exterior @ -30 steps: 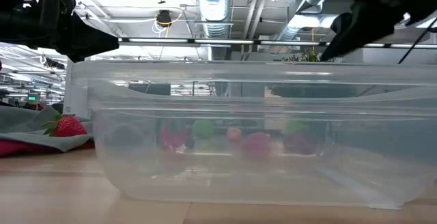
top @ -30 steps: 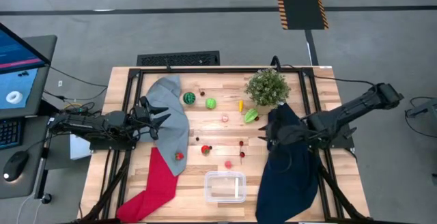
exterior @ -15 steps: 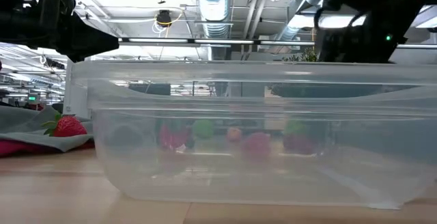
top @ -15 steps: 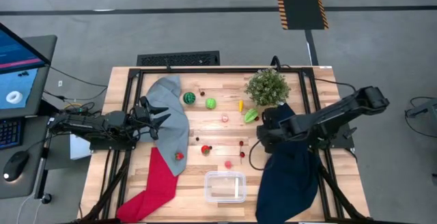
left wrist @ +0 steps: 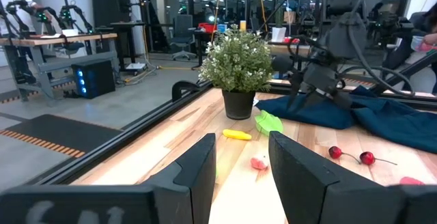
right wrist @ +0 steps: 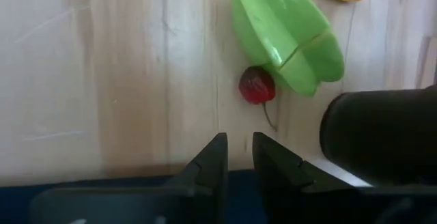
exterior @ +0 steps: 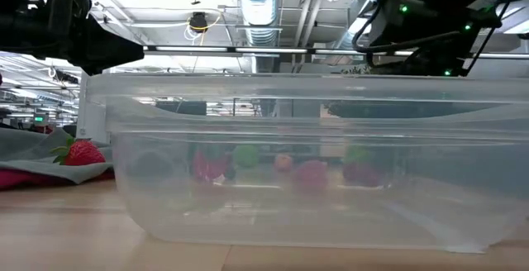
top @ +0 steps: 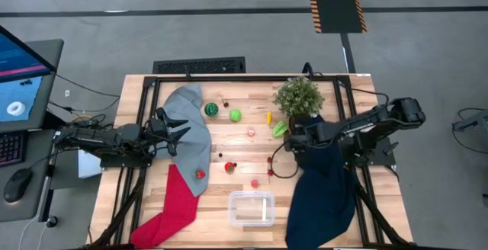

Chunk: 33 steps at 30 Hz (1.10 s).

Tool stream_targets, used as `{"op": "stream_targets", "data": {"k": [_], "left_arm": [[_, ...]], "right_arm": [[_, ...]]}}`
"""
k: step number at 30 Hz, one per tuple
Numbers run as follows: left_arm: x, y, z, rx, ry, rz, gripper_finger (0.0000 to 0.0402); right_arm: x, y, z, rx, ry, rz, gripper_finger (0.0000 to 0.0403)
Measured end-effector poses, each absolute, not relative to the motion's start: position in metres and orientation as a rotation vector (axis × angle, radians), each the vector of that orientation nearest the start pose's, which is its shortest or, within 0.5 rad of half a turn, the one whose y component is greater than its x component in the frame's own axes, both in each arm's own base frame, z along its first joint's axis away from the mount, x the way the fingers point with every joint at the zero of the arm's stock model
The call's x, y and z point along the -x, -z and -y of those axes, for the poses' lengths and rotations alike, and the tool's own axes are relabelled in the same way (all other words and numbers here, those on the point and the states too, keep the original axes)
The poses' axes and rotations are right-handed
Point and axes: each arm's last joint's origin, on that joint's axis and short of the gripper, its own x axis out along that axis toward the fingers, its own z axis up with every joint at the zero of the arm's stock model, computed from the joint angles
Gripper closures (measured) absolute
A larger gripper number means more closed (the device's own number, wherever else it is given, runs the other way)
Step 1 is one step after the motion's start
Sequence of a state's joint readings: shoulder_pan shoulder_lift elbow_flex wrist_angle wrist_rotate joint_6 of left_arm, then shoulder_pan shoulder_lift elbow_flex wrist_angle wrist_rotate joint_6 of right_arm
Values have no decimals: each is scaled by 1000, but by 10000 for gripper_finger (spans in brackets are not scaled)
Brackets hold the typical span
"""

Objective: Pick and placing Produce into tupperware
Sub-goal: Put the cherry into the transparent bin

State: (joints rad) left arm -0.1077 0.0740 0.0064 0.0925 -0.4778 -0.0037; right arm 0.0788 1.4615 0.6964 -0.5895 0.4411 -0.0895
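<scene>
Hovering over the counter (top: pixel 229 139), the right claw (right wrist: pixel 235 157) has its fingers narrowly parted and empty; a green fruit (right wrist: pixel 287 33) and a red cherry (right wrist: pixel 257 85) lie just ahead of it. The tupperware (top: pixel 251 207) sits off to one side of it. The left claw (left wrist: pixel 242 162) waits, parted and empty, over the grey cloth (top: pixel 191 128).

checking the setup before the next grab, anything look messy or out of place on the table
Three cloths lie rumpled: a grey cloth and a red cloth on the left, a navy cloth on the right. A strawberry sits on the grey one. The tupperware is upright and empty.
</scene>
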Motion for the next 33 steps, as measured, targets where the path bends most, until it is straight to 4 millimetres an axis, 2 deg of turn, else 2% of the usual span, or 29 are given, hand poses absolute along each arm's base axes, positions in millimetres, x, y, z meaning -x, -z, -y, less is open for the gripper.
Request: {"op": "stream_targets", "data": {"k": [16,26,33], "left_arm": [[-99,-169,-3,11,-370,25,274],[-99,-169,-3,11,-370,25,274],[-100,-169,-3,11,-370,24,274]], "right_arm": [[-235,-148,31,338,197,-1318,310],[-240,-144,31,304,155,-1299,310],[-244,-131,32,338,185,-1344,310]]}}
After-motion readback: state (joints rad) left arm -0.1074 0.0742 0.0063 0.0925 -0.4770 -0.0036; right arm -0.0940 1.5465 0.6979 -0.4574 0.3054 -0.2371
